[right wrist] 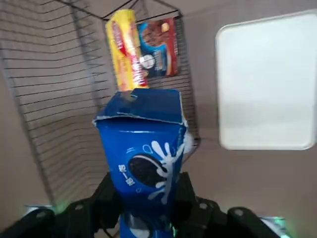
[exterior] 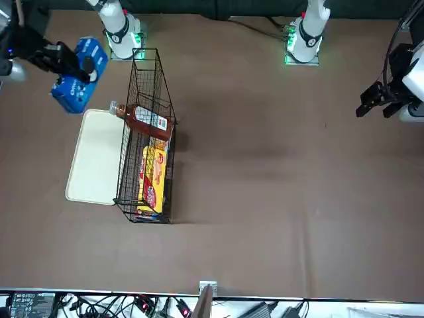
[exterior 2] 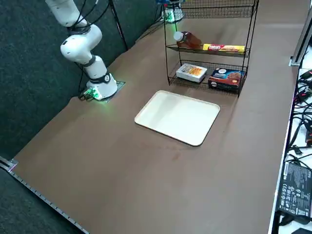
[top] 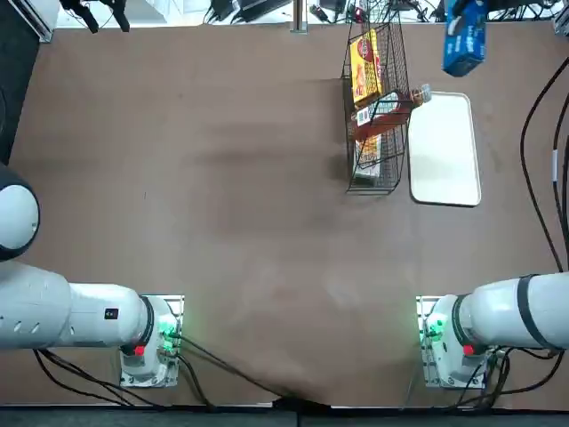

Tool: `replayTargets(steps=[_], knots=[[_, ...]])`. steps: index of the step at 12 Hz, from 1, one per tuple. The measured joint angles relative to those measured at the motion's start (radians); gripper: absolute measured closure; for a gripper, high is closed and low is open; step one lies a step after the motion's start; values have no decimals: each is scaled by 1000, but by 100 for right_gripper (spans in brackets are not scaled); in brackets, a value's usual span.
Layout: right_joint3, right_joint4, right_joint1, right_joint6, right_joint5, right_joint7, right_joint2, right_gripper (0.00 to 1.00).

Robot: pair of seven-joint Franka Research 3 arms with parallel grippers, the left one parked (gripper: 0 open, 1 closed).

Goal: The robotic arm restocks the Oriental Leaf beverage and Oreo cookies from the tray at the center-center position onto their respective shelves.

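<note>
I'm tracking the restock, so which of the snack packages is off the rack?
The blue Oreo packet, held in the right gripper; the others sit on the rack's tiers.

1. I see even, fairly bright light on the table (top: 240,267).
2. Faint soft shadows lie beside the rack (top: 398,169).
3. Green glow lights the arm bases (top: 164,334).
4. My wrist view looks slightly soft.
</note>
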Motion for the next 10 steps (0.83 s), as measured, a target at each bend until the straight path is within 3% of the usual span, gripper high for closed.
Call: replayTargets(steps=[3,10], knots=[[34,15,4,26,57,49,13,48],[52,15,68,188,103,63,115,47]])
